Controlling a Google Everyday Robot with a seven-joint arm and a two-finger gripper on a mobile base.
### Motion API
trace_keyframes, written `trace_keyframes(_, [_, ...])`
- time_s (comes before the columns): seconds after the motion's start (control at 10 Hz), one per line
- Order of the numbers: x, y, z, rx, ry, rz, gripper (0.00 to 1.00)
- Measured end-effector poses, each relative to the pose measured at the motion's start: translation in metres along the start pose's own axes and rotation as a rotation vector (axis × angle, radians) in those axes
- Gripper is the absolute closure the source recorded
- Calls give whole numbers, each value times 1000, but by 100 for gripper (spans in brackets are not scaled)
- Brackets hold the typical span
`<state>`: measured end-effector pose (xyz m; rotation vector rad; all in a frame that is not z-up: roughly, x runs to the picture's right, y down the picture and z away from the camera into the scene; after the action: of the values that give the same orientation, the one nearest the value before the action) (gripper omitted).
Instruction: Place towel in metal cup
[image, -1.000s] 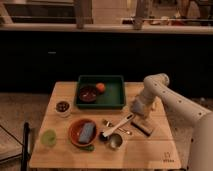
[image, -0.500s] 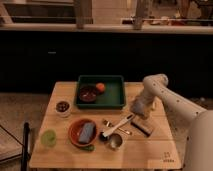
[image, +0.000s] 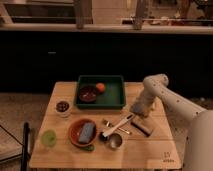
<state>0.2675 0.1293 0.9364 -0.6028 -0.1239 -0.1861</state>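
Note:
The grey-blue towel (image: 86, 132) lies folded in an orange-red bowl (image: 75, 129) at the front left of the wooden table (image: 150, 152). The metal cup (image: 115, 142) stands upright just right of that bowl, near the front edge. My gripper (image: 138, 108) hangs from the white arm (image: 160, 90) over the right side of the table. It is right of the green tray and well away from both the towel and the cup. Nothing shows in it.
A green tray (image: 117, 99) at the back holds a dark bowl (image: 88, 93) and an orange (image: 100, 87). A small bowl (image: 62, 107) and a green cup (image: 48, 138) stand at the left. Utensils (image: 119, 126) and a dark flat object (image: 142, 128) lie near the middle.

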Motion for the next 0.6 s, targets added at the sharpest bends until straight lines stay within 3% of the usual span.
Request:
trace_keyframes(0.3, [3, -7, -12, 13, 19, -5, 97])
trace_keyframes(0.6, [7, -12, -23, 23, 29, -1, 100])
